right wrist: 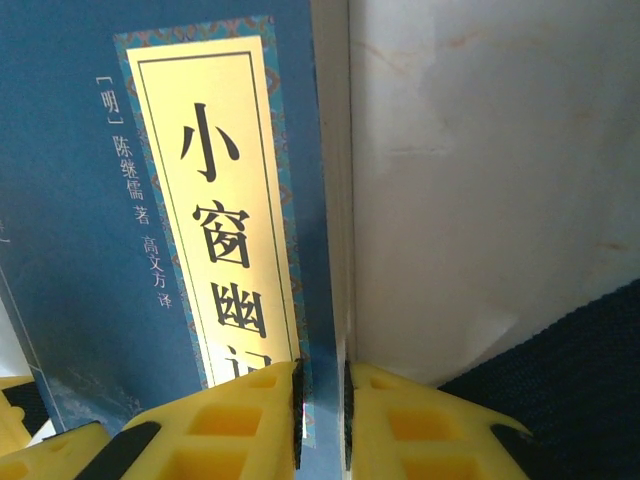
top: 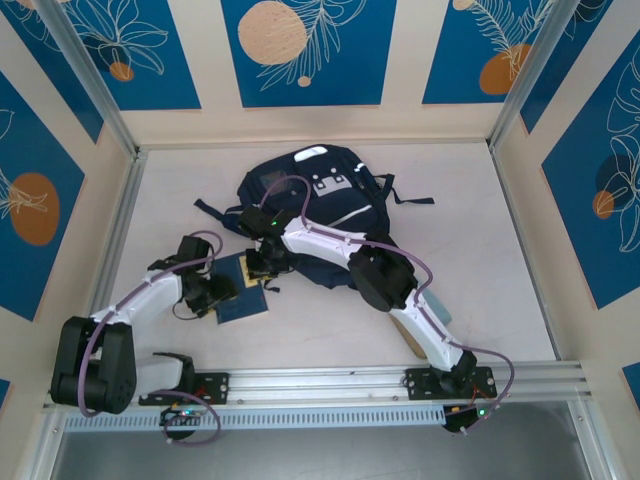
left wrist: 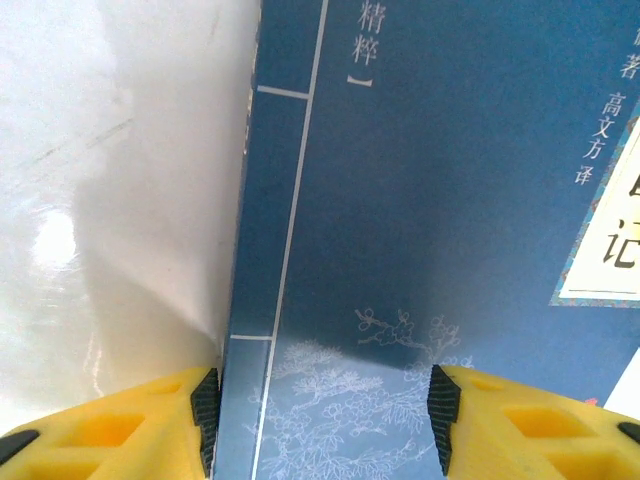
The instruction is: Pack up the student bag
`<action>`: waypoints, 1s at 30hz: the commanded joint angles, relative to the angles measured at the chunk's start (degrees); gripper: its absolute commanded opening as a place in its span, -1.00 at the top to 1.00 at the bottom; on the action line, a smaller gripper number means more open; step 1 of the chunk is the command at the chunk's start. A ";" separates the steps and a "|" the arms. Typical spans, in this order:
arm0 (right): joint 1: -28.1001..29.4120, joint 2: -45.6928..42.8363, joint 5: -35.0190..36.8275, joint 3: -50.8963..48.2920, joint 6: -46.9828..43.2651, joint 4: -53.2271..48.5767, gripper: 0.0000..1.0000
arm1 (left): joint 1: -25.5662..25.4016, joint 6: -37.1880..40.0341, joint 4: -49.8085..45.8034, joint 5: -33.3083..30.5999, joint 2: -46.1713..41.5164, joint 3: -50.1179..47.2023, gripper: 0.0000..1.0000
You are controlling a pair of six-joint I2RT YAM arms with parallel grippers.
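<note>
The right claw (right wrist: 322,410) is nearly closed, pinching the long edge of a blue book (right wrist: 80,250). The left claw (left wrist: 322,405) is spread wide over the cover on the spine side, with no grip on anything as far as shows. The book sits on the bench (right wrist: 480,150) between both claws. The student bag (top: 315,205) lies just beyond and right of the book, long axis running near to far. The right arm is nearer, so it likely carries the book over. The bag's opening can't be made out.
</note>
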 commanded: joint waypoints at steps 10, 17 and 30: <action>0.42 0.11 -2.65 -2.76 0.51 -0.42 0.59 | 0.21 -1.11 3.05 13.37 -7.74 5.53 -0.15; 0.18 -0.51 -2.48 -4.00 0.85 0.14 0.59 | 0.55 -3.97 6.39 17.30 -6.96 4.53 -0.13; -0.49 -1.56 -3.09 -6.29 1.21 1.62 0.57 | 1.36 -6.52 9.68 16.92 -4.88 2.76 0.03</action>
